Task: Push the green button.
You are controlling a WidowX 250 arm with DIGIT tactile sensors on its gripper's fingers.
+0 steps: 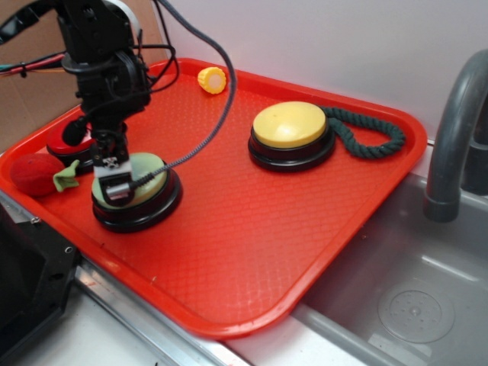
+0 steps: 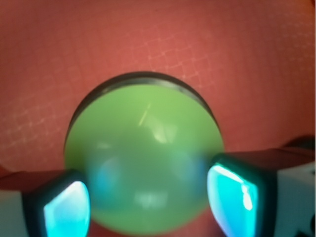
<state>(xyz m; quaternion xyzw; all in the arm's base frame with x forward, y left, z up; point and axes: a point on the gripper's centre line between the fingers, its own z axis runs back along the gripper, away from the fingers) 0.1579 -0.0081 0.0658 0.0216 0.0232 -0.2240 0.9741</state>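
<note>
two spread, empty jaws over the green button (image 2: 143, 158) in the wrist view, partly hidden from outside

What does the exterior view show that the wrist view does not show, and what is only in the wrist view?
Only the exterior view shows the yellow button, the green rope beside it, the red button, the red toy with a green leaf, the small yellow object, and the grey faucet. Only the wrist view shows the two fingertips apart, one at each side of the dome, and their glowing cyan pads. Both show the green button, the hand over it, and the red tray.
</note>
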